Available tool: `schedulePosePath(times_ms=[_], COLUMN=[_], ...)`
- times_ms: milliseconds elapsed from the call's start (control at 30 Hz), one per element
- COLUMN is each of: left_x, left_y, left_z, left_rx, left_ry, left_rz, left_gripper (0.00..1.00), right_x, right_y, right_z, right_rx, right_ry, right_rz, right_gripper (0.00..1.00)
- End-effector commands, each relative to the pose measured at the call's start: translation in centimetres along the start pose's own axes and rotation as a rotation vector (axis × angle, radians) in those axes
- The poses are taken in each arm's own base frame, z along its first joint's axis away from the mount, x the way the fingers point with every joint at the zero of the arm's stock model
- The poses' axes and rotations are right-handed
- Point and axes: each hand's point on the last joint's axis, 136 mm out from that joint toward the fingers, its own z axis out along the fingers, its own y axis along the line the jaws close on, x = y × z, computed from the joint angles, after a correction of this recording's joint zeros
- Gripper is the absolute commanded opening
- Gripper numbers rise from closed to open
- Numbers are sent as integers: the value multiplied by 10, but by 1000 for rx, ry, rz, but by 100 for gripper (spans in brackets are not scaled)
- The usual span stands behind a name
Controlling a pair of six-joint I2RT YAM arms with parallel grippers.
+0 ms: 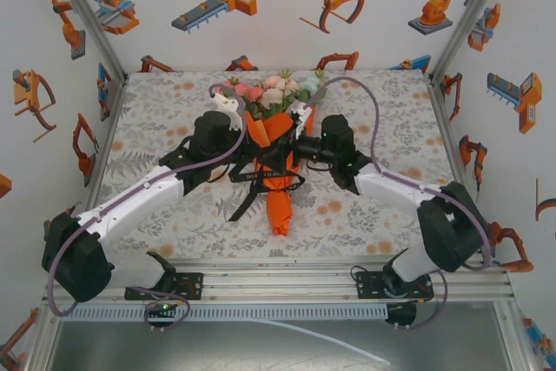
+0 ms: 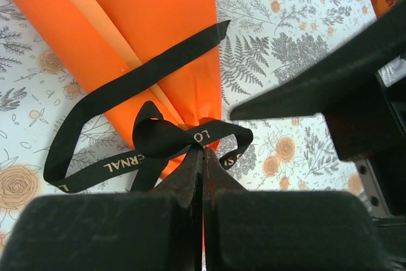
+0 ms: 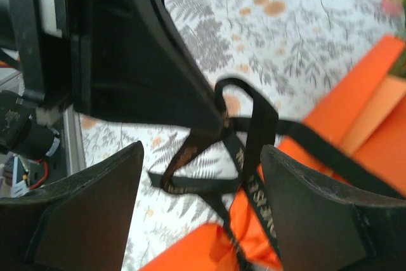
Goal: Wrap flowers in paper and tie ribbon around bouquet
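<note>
Top view: flowers (image 1: 269, 91) lie wrapped in the orange paper cone (image 1: 278, 206), black ribbon (image 1: 261, 182) knotted loosely at the cone's waist; left wrist view: left gripper (image 2: 203, 153) closed tight, pinching ribbon above that waist; right wrist view: right gripper (image 3: 202, 152) spread wide, holding nothing, loop slack between, so tightening seemingly remains.

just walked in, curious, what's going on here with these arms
Two robot arms are tying a black ribbon around a bouquet of flowers wrapped in orange paper, lying on the table. The left gripper is shut, pinching the ribbon above the bouquet. The right gripper is open, its fingers either side of a ribbon loop.
</note>
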Motion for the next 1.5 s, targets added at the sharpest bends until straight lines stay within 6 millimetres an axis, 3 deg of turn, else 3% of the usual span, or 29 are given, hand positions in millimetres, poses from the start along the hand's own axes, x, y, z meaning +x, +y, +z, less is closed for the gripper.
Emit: schedulePosePath(times_ms=[0, 100, 333, 400, 500, 533, 633, 733, 833, 933, 1067, 1167, 1267, 1400, 1467], left_x=[-14, -15, -18, -19, -18, -19, -22, -34, -48, -52, -20, 22, 53, 71, 84], left_y=[-15, -17, -14, -14, -15, -16, -18, -12, 11, 62, 133, 162, 167, 167, 176], left_z=[-10, -11, -15, -17, -17, -17, -20, -31, -52, -78, -85, -59, -28, 0, 8], left_rx=[59, 68, 48, 48, 57, 61, 70, 26, -105, -344, -616, -636, -556, -506, -559], left_ry=[-38, -39, -59, -61, -58, -58, -73, -129, -220, -307, -184, 53, 209, 273, 316], left_rz=[-15, -8, 0, 6, 12, 14, 37, 36, 11, -93, -228, -316, -422, -500, -525], left_gripper=[0, 0, 1, 1, 3, 4, 17, 42, 58, 64, 61, 59, 56, 56, 57], right_x=[-32, -26, -17, -16, -21, -22, -27, -26, -23, -20, -18, -19, -21, -21, -21], right_y=[16, 9, 8, 0, -7, -7, -8, -8, -8, -6, -4, -4, -2, -3, -2], right_z=[17, 27, 29, 26, 21, 20, 17, 14, 8, 2, -2, -2, -1, -1, -1], right_rx=[-138, -151, -188, -148, -109, -108, -101, -92, -80, -70, -68, -68, -77, -78, -79], right_ry=[-99, -88, -67, -72, -90, -93, -102, -105, -102, -101, -100, -101, -104, -104, -102], right_rz=[-153, -148, -142, -135, -137, -139, -142, -143, -138, -137, -132, -127, -129, -125, -120], right_gripper=[68, 68, 53, 40, 6, 0, 0, 0, 0, 0, 0, 0, 0, 0, 0])
